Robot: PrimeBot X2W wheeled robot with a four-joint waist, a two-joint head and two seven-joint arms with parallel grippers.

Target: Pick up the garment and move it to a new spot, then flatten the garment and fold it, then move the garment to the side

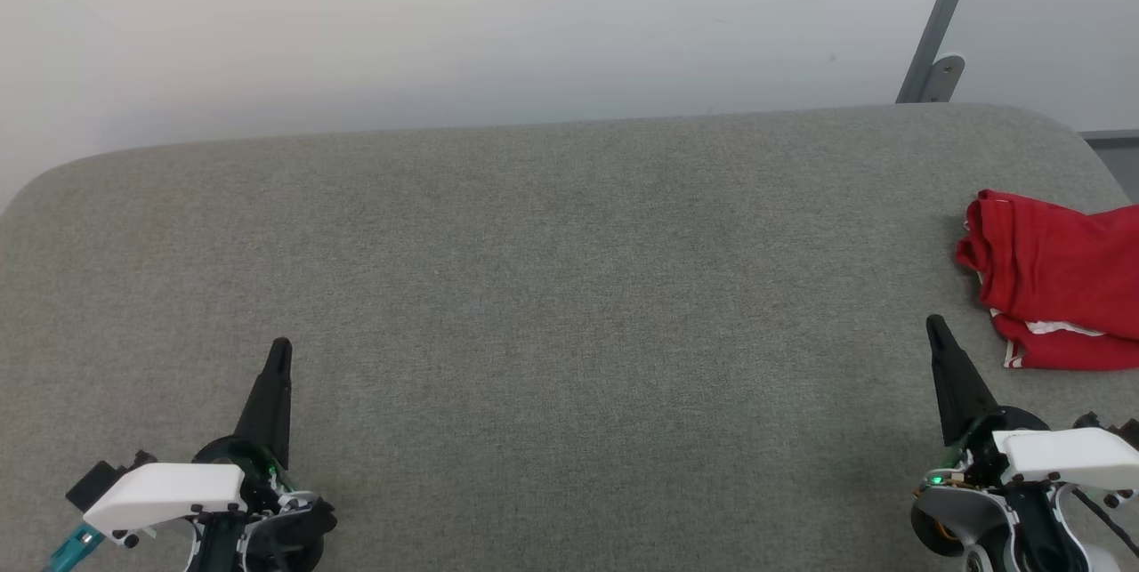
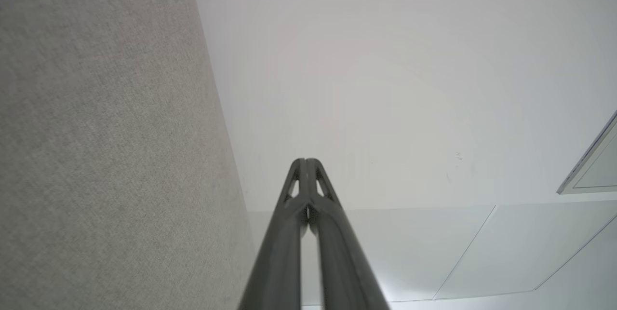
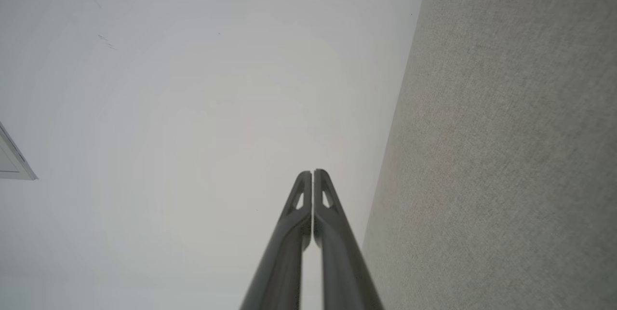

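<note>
Nearest, at the bottom corners of the head view, the left pincer (image 1: 280, 350) and the right pincer (image 1: 934, 325) hover low over the surface, each with its two dark fingers pressed together and holding nothing. The grey fabric-covered counter (image 1: 552, 287) spreads out ahead of them. The red garment (image 1: 1059, 278) lies folded at its right edge. It is just ahead and to the right of the right pincer and well apart from the left, so the right arm looks the likelier to reach it. The frame crops it, so I cannot tell its long axis. A strip of white trim (image 1: 1054, 329) shows along its near side.
</note>
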